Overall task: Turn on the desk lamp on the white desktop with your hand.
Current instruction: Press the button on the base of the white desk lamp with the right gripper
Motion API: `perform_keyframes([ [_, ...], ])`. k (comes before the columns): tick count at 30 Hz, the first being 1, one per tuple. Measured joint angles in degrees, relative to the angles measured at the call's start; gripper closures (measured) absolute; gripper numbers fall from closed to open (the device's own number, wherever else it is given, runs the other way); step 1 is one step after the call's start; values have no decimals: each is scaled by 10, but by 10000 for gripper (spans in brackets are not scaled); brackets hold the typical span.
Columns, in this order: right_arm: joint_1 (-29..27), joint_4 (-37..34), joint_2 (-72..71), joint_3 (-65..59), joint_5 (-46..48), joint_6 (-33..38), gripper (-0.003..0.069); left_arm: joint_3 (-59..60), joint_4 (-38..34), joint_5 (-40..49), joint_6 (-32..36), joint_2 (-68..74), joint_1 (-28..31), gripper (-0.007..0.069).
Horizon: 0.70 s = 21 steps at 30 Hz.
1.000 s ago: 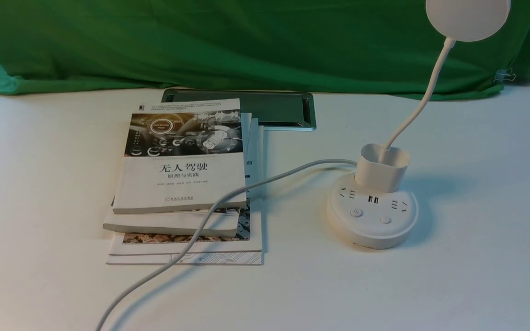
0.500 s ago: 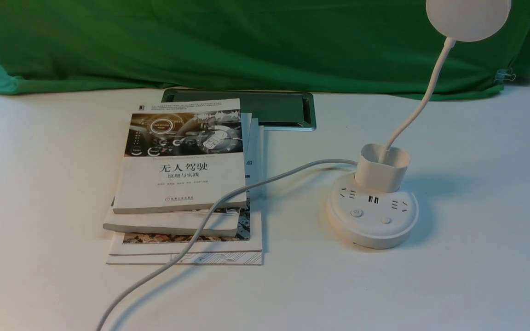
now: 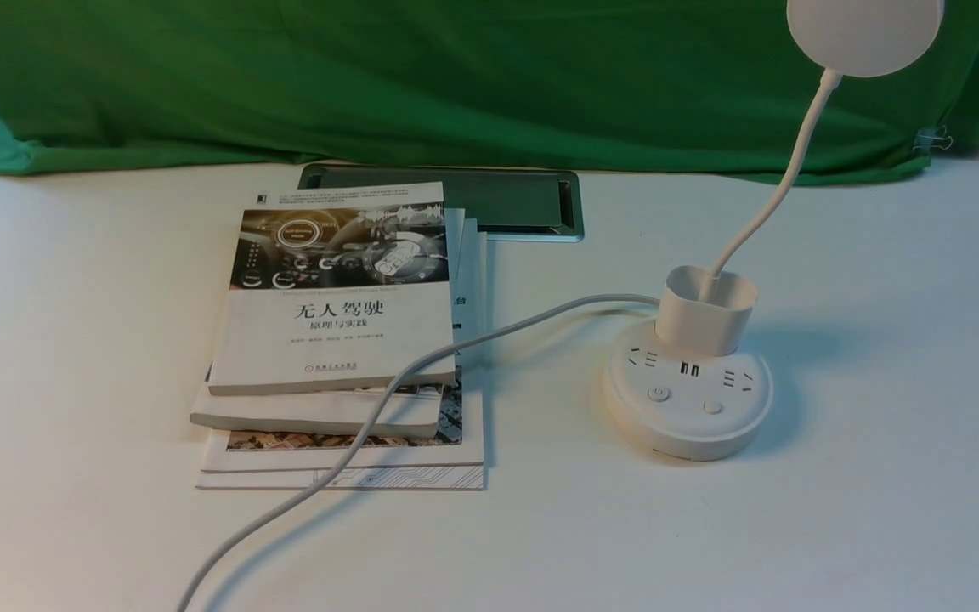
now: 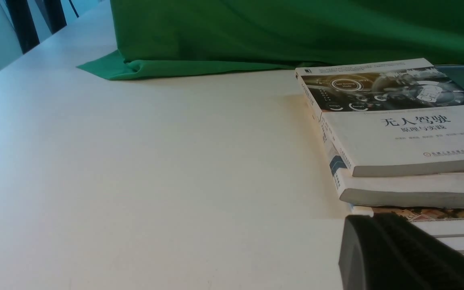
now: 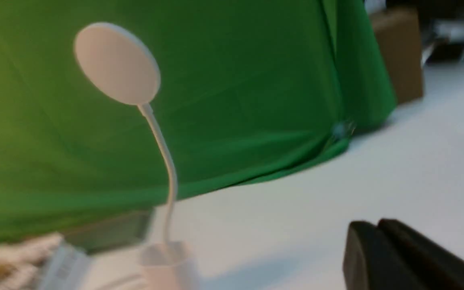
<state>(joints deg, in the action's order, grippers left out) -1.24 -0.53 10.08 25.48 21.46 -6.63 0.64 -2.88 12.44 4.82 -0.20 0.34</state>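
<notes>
- White desk lamp (image 3: 704, 319), right of frame: disc head, neck curving from cup, puck base on white desktop (image 3: 880, 442).
- Right gripper (image 5: 371, 227) clenched, empty; left gripper (image 4: 377, 245): the same.

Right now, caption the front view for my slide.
White desk lamp on the white desktop, its cord draped over a stack of books.

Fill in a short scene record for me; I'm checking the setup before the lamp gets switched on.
desk lamp: upright on the white desktop, no glow visible
buttons: two on the base's front, power button on the left
cord: runs across the book stack
right gripper: shut, not touching the lamp
left gripper: beside the books, shut
</notes>
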Motion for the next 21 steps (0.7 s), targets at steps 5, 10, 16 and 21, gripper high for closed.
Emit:
perform_keyframes([
  [5,4,-1,156,183,155,235,631,0,0,-1,0,0,0,603],
  [10,74,-6,289,301,292,297,631,0,0,-1,0,0,0,603],
  [16,209,-8,445,384,412,308,631,0,0,-1,0,0,0,603],
  [21,277,-10,566,424,420,308,631,0,0,-1,0,0,0,603],
])
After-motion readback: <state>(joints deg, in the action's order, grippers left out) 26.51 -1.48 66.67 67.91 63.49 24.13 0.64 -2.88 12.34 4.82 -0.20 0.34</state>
